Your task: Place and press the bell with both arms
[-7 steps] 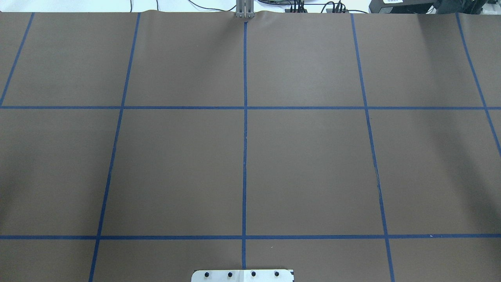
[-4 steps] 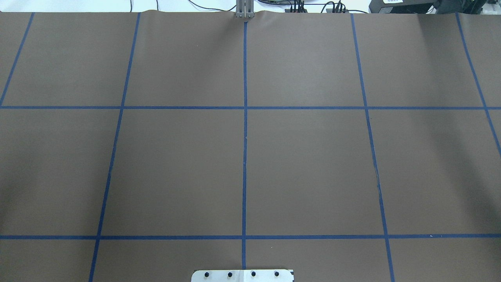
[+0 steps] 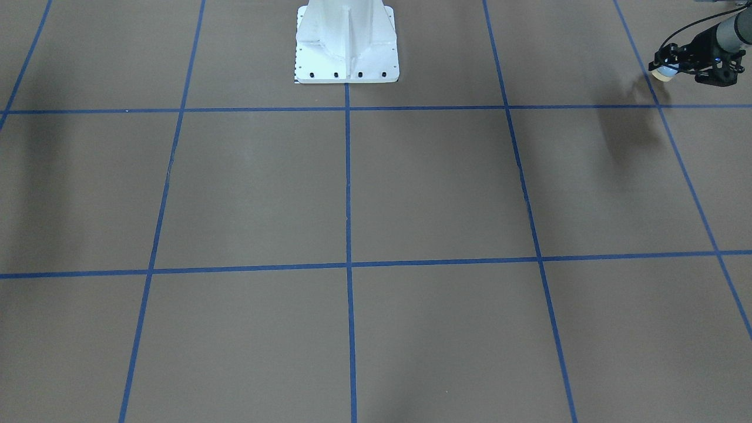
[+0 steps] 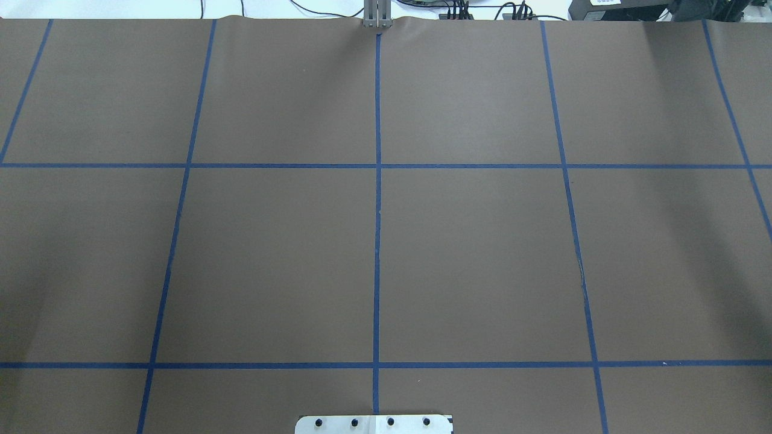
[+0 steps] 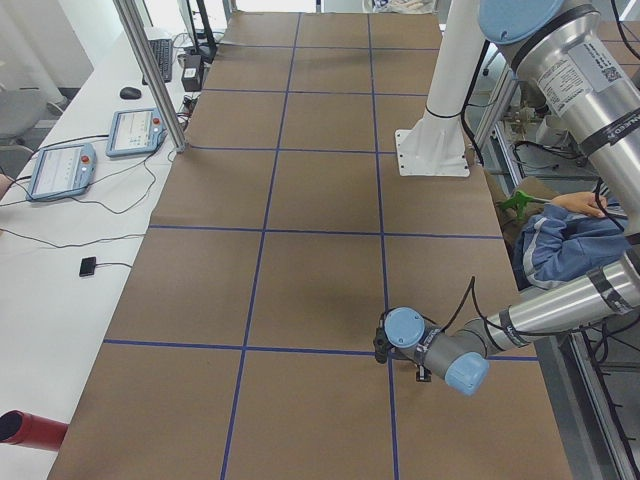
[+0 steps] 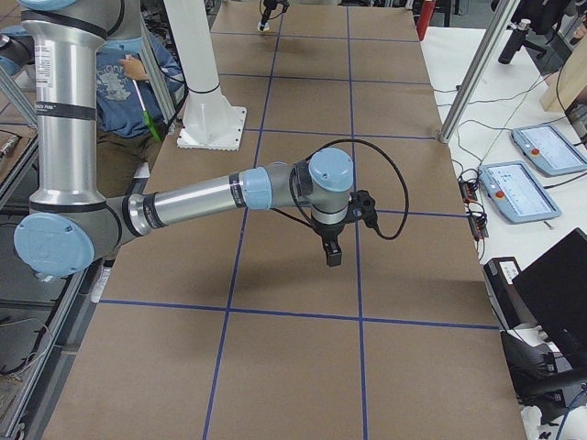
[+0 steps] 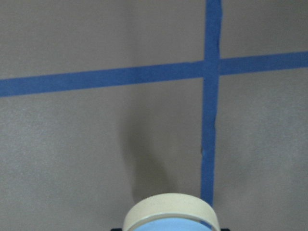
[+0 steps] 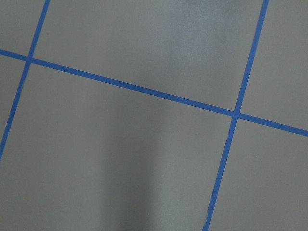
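Left gripper, upper right, clasped the bell, apparently above the counter; placing and pressing remained. Right gripper hung mid-frame in the right-side view, fully open.

Light: bright, even, from above on all my feeds.
Shadows: soft dark blob on the table beside the left gripper; faint streaks elsewhere.
Sheen: pale patch, top of right wrist view.
Focus: bell blurry up close.
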